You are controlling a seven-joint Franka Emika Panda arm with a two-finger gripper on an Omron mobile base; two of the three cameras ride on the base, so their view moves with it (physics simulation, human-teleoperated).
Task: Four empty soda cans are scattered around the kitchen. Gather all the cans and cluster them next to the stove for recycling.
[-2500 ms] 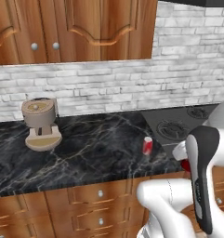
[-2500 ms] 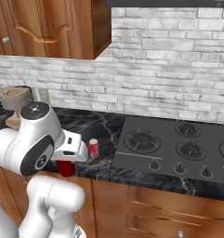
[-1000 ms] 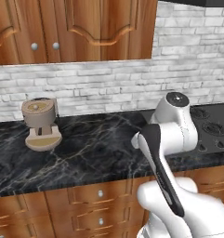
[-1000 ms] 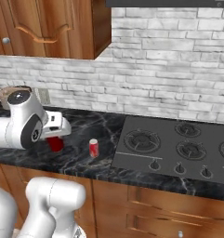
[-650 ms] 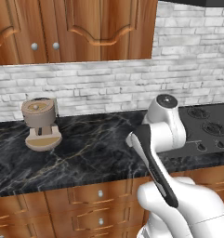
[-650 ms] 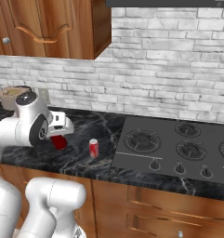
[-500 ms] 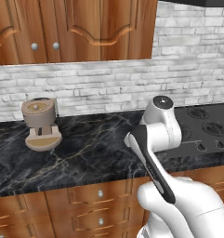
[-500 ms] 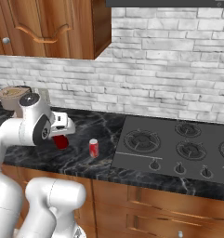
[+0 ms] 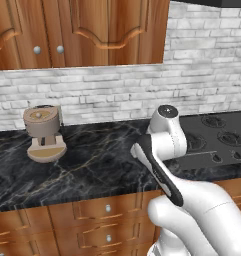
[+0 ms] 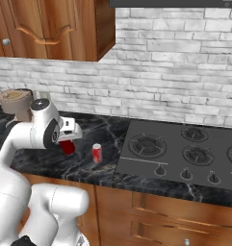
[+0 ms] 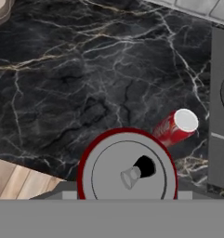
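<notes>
A small red cylindrical soda can (image 11: 127,176) with a silvery-grey top is shown pinched in the two-finger gripper (image 10: 68,145) above the black veined marble counter (image 10: 105,127). A second red can (image 10: 97,153) is seen upright on the counter, near the flat black cooktop (image 10: 185,153).

Glossy white shells all over this Franka arm (image 9: 192,210), fat rounded links with a smooth sheen. A black strip runs along the link rising past the marble counter (image 9: 87,165), and a dark round cap with a pale centre tops the joint (image 9: 167,112).
</notes>
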